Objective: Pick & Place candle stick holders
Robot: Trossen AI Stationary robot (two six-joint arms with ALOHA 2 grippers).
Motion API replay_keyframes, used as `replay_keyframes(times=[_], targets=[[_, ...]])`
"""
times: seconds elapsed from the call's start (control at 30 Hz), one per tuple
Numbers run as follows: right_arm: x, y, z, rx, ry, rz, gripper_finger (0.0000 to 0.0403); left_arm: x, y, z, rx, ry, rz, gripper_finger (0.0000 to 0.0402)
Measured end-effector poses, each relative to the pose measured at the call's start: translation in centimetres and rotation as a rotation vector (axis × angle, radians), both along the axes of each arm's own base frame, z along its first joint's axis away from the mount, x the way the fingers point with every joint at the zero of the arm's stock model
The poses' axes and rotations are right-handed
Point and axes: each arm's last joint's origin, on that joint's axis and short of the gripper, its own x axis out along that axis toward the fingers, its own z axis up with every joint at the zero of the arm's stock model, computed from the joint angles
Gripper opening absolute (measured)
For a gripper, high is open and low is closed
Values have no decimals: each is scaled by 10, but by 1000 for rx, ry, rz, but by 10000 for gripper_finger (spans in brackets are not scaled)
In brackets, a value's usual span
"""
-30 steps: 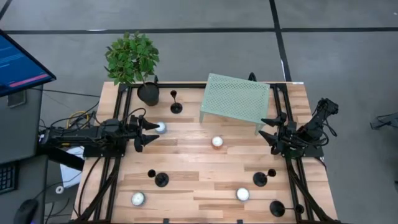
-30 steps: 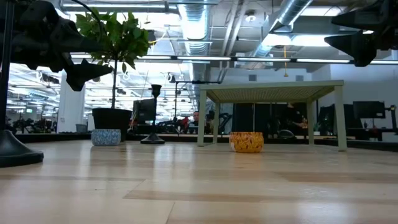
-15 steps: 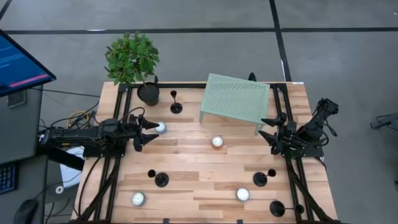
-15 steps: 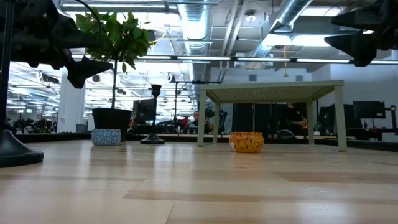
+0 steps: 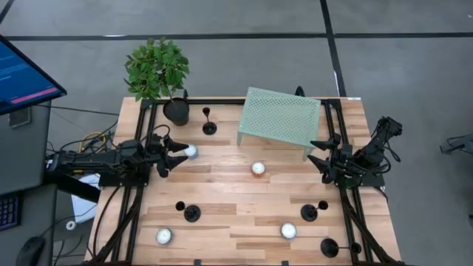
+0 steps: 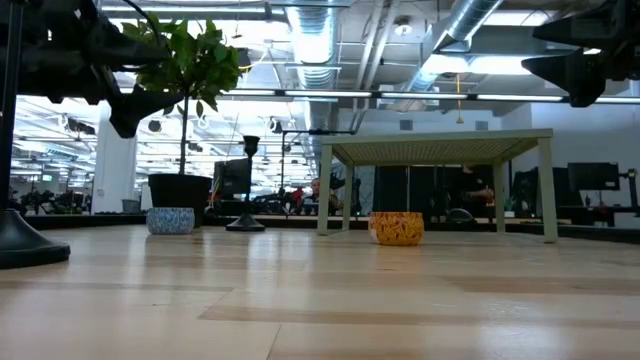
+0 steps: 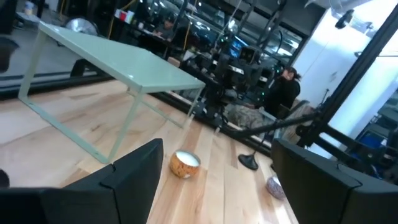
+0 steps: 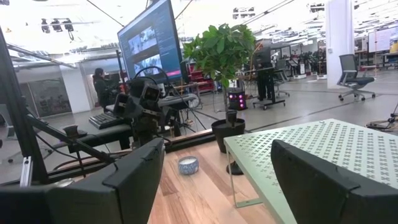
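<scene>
Four black candlesticks stand upright on their disc bases on the wooden table: one at the far side beside the plant pot (image 5: 209,123), one near the left (image 5: 190,213), one near the right (image 5: 310,213) and one at the near right corner (image 5: 329,247). My left gripper (image 5: 174,156) is open and empty above the table's left part, beside a white tealight (image 5: 191,151). My right gripper (image 5: 316,156) is open and empty at the right, by the green table's leg. In the low view the far candlestick (image 6: 248,186) stands by the pot.
A green perforated little table (image 5: 279,118) stands at the far right. A potted plant (image 5: 176,111) is at the far left. Tealights lie at the middle (image 5: 257,168), near right (image 5: 288,230) and near left (image 5: 163,236). Bare wood lies around the middle tealight.
My left gripper has risen a little and drawn back slightly toward the table's left edge, staying open.
</scene>
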Motion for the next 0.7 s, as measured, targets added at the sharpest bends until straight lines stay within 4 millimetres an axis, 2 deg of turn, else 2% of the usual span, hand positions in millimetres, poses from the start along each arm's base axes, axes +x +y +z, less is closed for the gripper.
replay_keyframes(times=[0.13,0.43,0.7], targets=[[0,0,0,14,-4,5,286,-2,0,7,2,-71,0,300],[0,0,1,187,-71,36,286,-6,0,19,-26,-210,-11,300],[-3,-2,11,375,-171,68,286,-13,0,31,-48,-356,-25,300]])
